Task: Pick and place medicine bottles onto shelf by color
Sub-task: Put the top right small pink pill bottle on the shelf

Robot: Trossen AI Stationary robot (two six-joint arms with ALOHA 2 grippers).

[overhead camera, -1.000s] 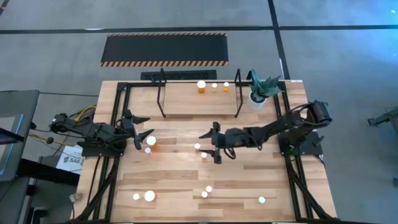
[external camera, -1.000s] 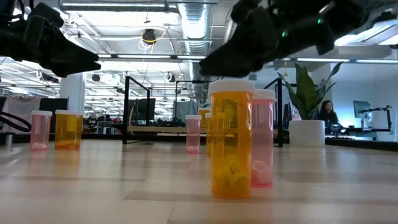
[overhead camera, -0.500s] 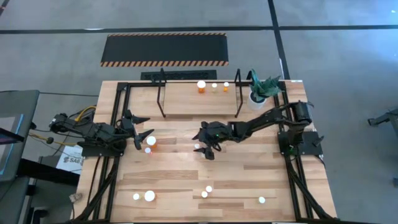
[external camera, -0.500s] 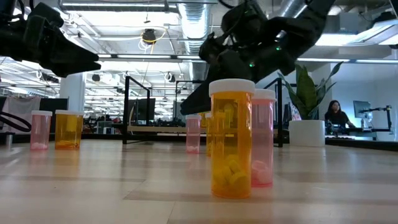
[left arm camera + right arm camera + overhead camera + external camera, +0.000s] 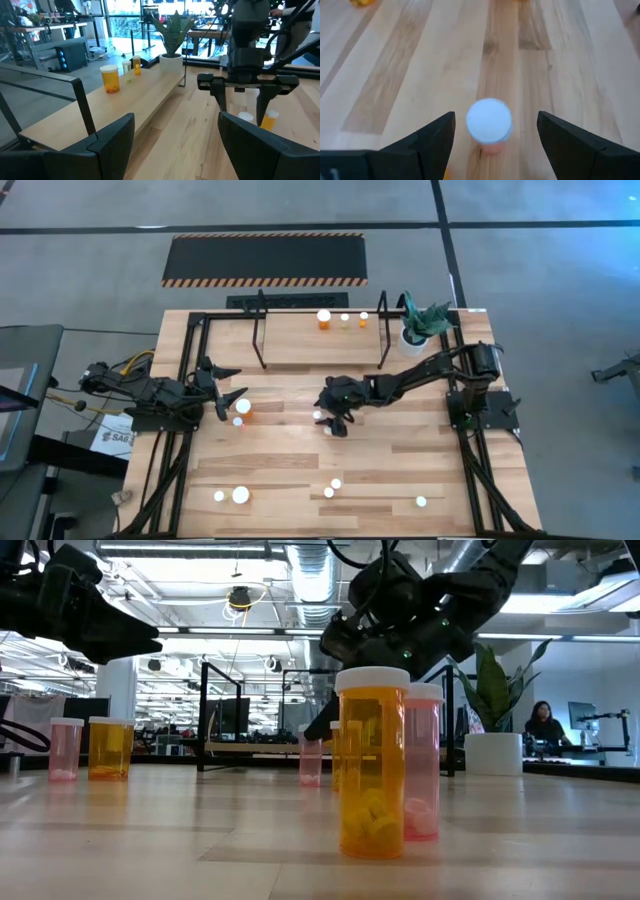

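My right gripper points down, open, at mid-table. Its fingers stand on either side of a small pinkish bottle with a white cap without touching it. The bottle stands upright on its base on the table and also shows in the left wrist view. A small orange bottle stands just beside it. My left gripper is open and empty at the left, next to an orange bottle and a pinkish one. The shelf at the far side carries three bottles.
Several more bottles stand near the front edge. A white pot with a green plant stands at the shelf's right end. Black frame rods run along both table sides. A person sits in the room behind.
My right gripper has moved a little toward the table's left edge, tipped its fingers downward and come down over the pinkish bottle at mid-table. The bottles have stayed where they were.
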